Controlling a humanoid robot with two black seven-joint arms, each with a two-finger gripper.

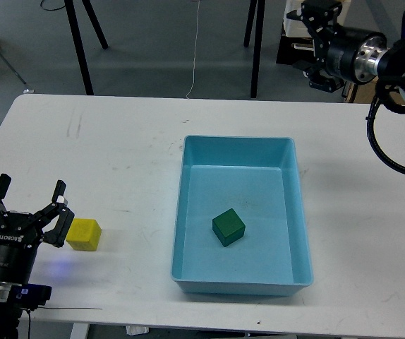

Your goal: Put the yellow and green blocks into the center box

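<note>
The green block point(228, 227) lies on the floor of the blue box point(188, 212), near its middle, with nothing touching it. The yellow block point(83, 234) sits on the white table at the front left. My left gripper point(32, 192) is open and empty, with its fingers spread just left of the yellow block. My right gripper point(319, 20) is raised high at the back right, well clear of the box. It is open, with its fingers spread one above the other.
The white table point(118, 155) spreads around the box. Beyond its far edge stand black stand legs point(257, 49), a cardboard box point(389, 78) and a black-and-white case point(308, 35) on the floor.
</note>
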